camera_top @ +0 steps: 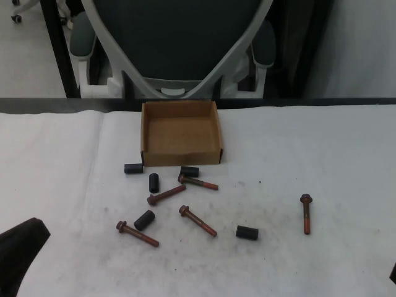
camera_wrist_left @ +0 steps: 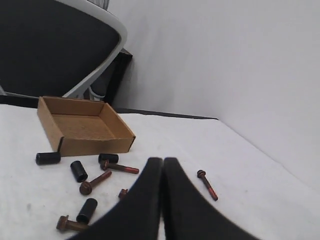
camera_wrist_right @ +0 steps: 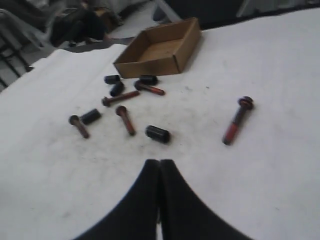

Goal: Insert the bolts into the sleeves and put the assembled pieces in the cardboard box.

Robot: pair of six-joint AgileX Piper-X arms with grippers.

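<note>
An open, empty cardboard box [camera_top: 180, 157] stands at the back middle of the white bench. Several reddish bolts lie loose in front of it, such as one bolt [camera_top: 198, 221] near the middle. A lone bolt [camera_top: 306, 213] lies apart to the right. Several short black sleeves are scattered among them, one sleeve [camera_top: 247, 232] nearest the front. My left gripper [camera_wrist_left: 162, 161] is shut and holds nothing, low over the bench in front of the pile. My right gripper [camera_wrist_right: 159, 163] is also shut with nothing in it, a little short of a sleeve [camera_wrist_right: 157, 133] and the lone bolt [camera_wrist_right: 238, 120].
A dark part of an arm [camera_top: 21, 247] shows at the front left corner. An office chair [camera_top: 176, 43] stands behind the bench's far edge. A fold in the white cover [camera_top: 96, 161] runs left of the box. A wall [camera_wrist_left: 240, 75] rises on the right.
</note>
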